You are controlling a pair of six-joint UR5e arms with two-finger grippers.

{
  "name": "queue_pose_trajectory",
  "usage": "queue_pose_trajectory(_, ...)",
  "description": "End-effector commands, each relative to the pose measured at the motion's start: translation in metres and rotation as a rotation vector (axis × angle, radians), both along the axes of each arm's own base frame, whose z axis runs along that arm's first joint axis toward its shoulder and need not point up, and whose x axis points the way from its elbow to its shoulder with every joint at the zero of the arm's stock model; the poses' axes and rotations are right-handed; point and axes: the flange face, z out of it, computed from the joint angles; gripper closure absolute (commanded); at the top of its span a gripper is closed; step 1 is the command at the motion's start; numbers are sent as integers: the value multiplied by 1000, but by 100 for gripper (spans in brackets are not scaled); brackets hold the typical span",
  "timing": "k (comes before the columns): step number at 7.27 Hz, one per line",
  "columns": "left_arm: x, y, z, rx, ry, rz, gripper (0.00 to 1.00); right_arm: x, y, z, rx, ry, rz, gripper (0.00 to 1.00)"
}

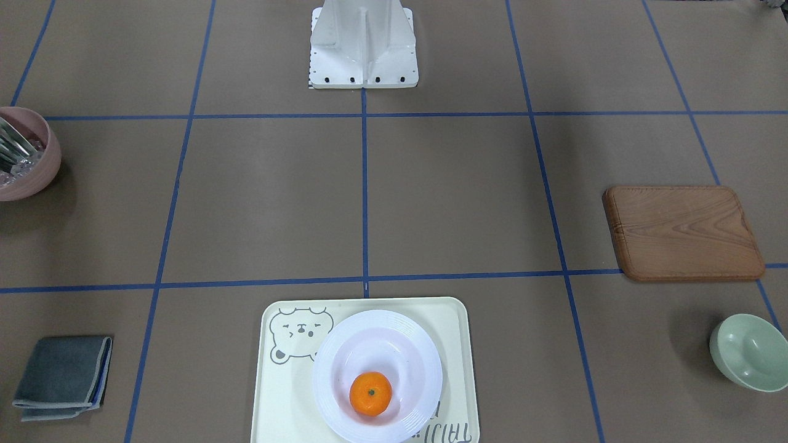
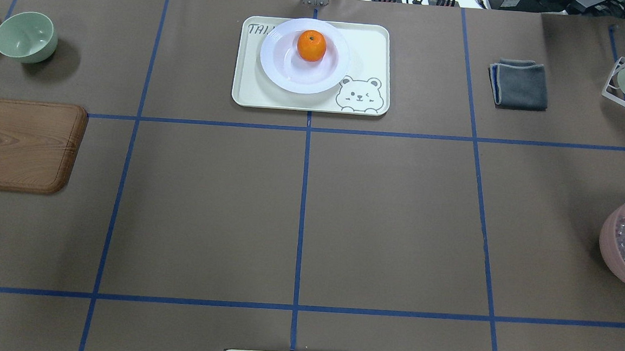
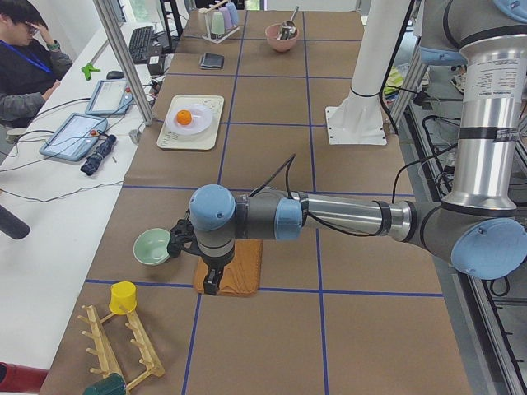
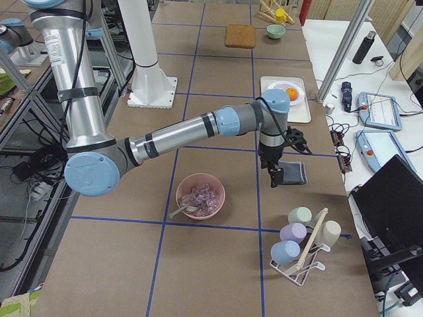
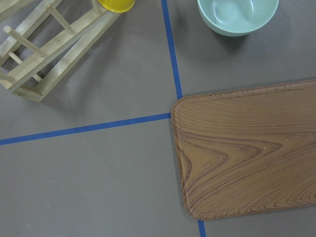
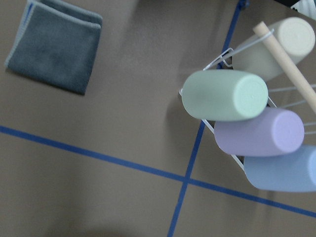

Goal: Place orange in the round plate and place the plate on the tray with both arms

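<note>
Orange in round plate; plate on tray.

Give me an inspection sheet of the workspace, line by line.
Surface: table covered in brown paper with a blue tape grid.
Job's things: orange sits in the round plate, which rests on the tray.
Clutter: wooden board, green bowl, grey cloth, pink bowl, pastel cups, wooden rack.
Grippers: left gripper hangs over the wooden board, right gripper by the grey cloth; open or shut cannot be told.
Cables: black cable loops off the left arm.
Surroundings: a person sits at the side bench with tablets.
</note>
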Motion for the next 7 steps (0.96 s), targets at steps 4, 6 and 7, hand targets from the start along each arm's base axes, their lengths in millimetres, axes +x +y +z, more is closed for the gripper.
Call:
queue_pose_trajectory(4, 1, 14, 15, -17, -4, 7, 1, 57, 105, 117, -139, -57, 36, 0)
queue_pose_trajectory(6, 1, 16, 15, -17, -4, 8, 1, 57, 105, 127, -156, -53, 36, 0)
queue_pose_trajectory(7, 1, 16, 15, -17, -4, 8, 1, 57, 105, 127, -158, -59, 37, 0)
